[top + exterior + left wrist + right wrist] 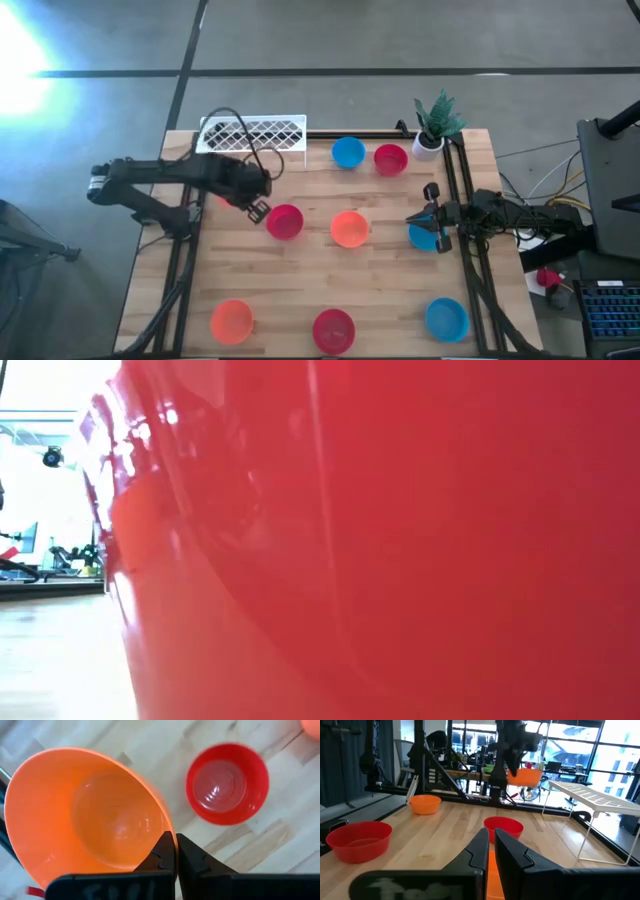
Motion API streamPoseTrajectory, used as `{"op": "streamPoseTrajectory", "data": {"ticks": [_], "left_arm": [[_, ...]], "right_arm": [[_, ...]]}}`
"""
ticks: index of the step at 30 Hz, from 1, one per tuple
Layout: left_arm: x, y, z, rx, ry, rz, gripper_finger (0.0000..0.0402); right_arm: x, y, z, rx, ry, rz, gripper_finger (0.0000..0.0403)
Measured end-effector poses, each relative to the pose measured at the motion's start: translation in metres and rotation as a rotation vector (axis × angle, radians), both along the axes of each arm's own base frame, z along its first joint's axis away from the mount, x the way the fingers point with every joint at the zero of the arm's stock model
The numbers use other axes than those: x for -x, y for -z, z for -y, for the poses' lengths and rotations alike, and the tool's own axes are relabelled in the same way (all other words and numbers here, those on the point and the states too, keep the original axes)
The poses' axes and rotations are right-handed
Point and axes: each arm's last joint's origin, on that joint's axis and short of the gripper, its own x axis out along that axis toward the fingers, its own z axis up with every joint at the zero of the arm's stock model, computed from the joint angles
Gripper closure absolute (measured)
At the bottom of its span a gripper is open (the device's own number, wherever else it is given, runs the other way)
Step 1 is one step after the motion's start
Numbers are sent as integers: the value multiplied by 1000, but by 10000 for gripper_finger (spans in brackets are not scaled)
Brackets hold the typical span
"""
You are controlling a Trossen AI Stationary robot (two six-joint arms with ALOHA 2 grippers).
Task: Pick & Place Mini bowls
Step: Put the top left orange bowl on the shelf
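My left gripper (175,851) is shut on an orange mini bowl (90,815) and holds it in the air beside a red bowl (285,222) near the table's middle. The right wrist view shows this orange bowl (525,776) hanging under the left arm. In the high view the arm mostly hides it. My right gripper (418,220) is shut at the table's right side, over a blue bowl (427,238), with an orange bowl (349,228) in front of it. Further bowls stand on their bases: blue (347,152), red (390,158), orange (232,320), red (333,330) and blue (446,320). My left gripper pinches the orange bowl's rim (169,836), one finger inside the wall and one outside. The fingers come from above, pointing down. The bowl is lifted clear of the table and hangs below the fingers with its opening up.
A white wire rack (252,133) lies at the far left edge and a small potted plant (435,125) stands at the far right corner. The near red bowl (400,540) fills the low view. Bare wood shows between the bowl rows.
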Motion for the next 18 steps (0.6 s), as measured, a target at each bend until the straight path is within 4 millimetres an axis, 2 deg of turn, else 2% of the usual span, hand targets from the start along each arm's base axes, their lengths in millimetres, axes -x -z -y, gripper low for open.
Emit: {"op": "streamPoseTrajectory", "data": {"ticks": [5, 10, 18], "left_arm": [[5, -20, -20, -65, 34, -5, 401], [14, -30, -50, -110, 31, -27, 401], [39, -28, -101, -126, -41, -110, 401]], "right_arm": [[0, 0, 0, 0, 0, 0, 374], [0, 0, 0, 7, 0, 1, 374], [0, 0, 0, 23, 2, 3, 374]]}}
